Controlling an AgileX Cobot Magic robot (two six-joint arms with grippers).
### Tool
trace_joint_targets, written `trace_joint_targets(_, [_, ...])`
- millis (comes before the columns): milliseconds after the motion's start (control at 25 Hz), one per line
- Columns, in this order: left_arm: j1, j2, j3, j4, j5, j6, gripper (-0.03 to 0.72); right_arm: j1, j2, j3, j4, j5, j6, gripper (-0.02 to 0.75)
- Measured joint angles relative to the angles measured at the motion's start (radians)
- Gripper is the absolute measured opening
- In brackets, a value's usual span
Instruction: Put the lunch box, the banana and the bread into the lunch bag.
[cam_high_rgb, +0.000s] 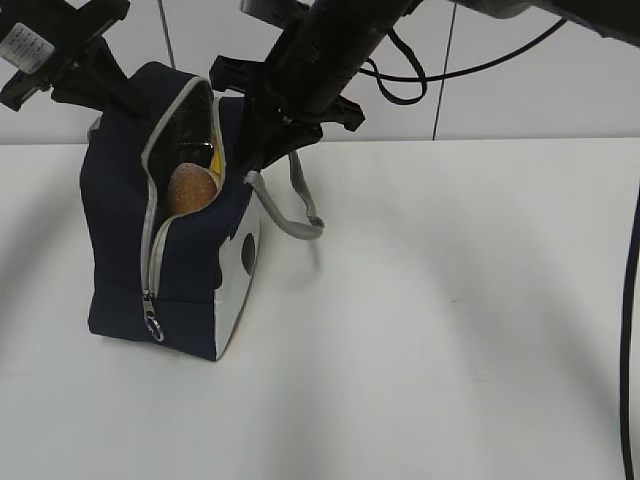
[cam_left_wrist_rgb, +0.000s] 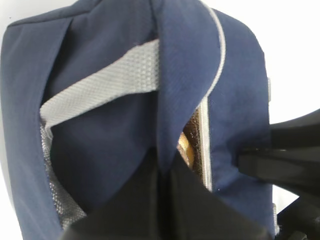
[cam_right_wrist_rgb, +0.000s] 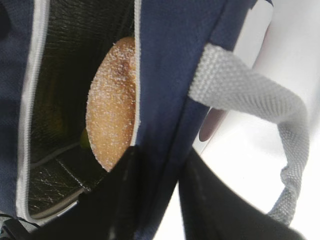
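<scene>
Both hands pinch the bag's (cam_high_rgb: 125, 240) mouth edges, left hand (cam_left_wrist_rgb: 162, 200), right hand (cam_right_wrist_rgb: 157, 200); bread (cam_high_rgb: 190, 187) inside. I'd release gently, keeping it upright.

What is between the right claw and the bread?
Only the bag's navy flap: the right gripper pinches that edge, and the bread sits just behind it inside, seen clearest in the right wrist view.

Lunch bag (cam_high_rgb: 130, 230) mouth narrow – bread (cam_high_rgb: 191, 187) plugs gap; both hands crowd rim; table (cam_high_rgb: 450, 320) right open.
</scene>
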Motion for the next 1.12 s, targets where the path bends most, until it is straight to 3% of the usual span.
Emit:
trace_joint_targets(200, [0.000, 0.000, 0.000, 0.000, 0.000, 0.000, -0.001, 0.000, 0.000, 0.000, 0.002, -0.004, -0.007, 0.048])
trace_joint_targets(320, [0.000, 0.000, 0.000, -0.006, 0.000, 0.000, -0.001, 0.000, 0.000, 0.000, -0.002, -0.004, -0.025, -0.003])
trace_joint_targets(520, [-0.004, 0.000, 0.000, -0.093, 0.000, 0.023, -0.001, 0.000, -0.044, 0.000, -0.111, -0.004, -0.036, -0.008])
trace_joint_targets(720, [-0.061, 0.000, 0.000, -0.142, -0.030, 0.040, -0.001, -0.008, -0.105, 0.000, -0.198, -0.001, -0.038, -0.008])
trace_joint_targets(920, [-0.121, 0.001, 0.000, -0.144, -0.112, 0.043, -0.001, -0.036, -0.118, 0.000, -0.221, 0.004, -0.038, -0.008])
trace_joint_targets(1120, [-0.139, 0.011, 0.000, -0.149, -0.149, 0.043, -0.001, -0.063, -0.118, 0.000, -0.225, 0.019, -0.038, -0.009])
